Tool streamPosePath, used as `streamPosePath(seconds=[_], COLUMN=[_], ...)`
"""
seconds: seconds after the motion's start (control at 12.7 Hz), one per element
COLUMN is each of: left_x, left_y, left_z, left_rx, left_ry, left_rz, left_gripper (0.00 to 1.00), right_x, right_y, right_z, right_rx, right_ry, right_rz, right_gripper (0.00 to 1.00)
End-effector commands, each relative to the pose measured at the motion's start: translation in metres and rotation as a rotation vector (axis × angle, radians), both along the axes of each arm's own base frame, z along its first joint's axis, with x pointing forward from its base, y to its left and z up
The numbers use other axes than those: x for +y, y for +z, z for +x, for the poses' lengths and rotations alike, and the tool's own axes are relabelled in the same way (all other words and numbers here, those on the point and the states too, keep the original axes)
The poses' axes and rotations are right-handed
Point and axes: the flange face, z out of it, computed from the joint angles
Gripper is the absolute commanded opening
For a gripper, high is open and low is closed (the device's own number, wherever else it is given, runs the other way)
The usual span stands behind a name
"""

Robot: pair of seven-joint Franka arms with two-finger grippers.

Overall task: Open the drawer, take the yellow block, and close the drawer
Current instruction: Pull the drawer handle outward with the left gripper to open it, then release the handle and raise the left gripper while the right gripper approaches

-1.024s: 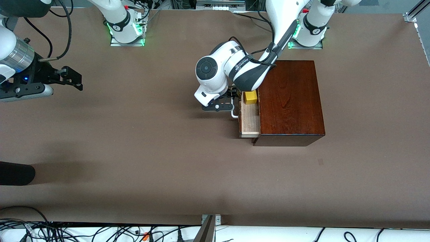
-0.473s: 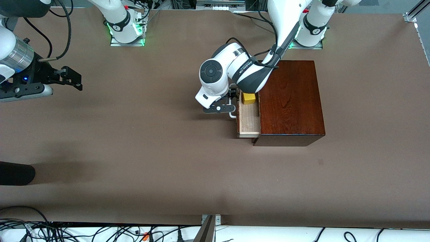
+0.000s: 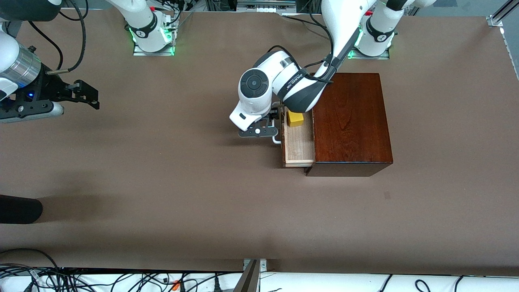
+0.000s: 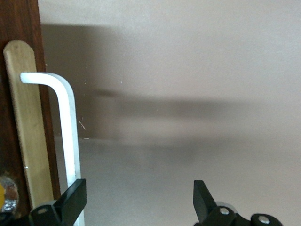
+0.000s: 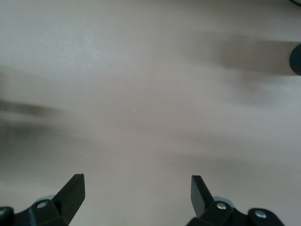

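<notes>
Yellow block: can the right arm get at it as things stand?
Probably not yet. The block lies uncovered in the part-open drawer, but the left arm's wrist hangs right over it, its open tool hooked at the handle. The right tool, open, waits toward its own end of the table.

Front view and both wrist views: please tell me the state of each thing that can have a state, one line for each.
drawer: partly pulled out of the wooden box, inside showing.
handle: hooked by one finger of the left claw.
yellow block: lying in the drawer, not gripped.
left claw: open, at the drawer front.
right claw: open, holding nothing, over bare table at the right arm's end; this arm waits.
</notes>
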Motion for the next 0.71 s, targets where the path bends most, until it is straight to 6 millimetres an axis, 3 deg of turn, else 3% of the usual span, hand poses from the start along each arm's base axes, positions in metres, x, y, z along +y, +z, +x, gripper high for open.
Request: streamPosePath(seconds=[0.0,0.16,0.32,0.47,0.63], left_x=[-0.003,0.009,0.035,0.090,0.158], left_y=[0.030,0.071,0.119,0.175,0.226], left_z=[0.002,-0.003,-0.002,0.015,0.034], left_rx=[0.000,0.003,0.005,-0.027,-0.037], left_ry=[0.007,-0.003,-0.031,-0.106,-0.185], left_rz=[-0.018,0.003,0.022,0.037,0.022], left_gripper=[1.00,1.00,1.00,1.00,1.00], right_x=[-0.001,-0.001,-0.001,-0.001,0.002], right_y=[0.003,0.002,0.003,0.003,0.003], right_z=[0.000,0.000,0.000,-0.001,-0.002], right_rx=[0.002,0.003,0.003,0.008,0.009], right_ry=[-0.013,-0.013,-0.011,-0.004,0.013], right_rz=[0.015,0.014,0.015,0.013,0.011], right_gripper=[1.00,1.00,1.00,1.00,1.00])
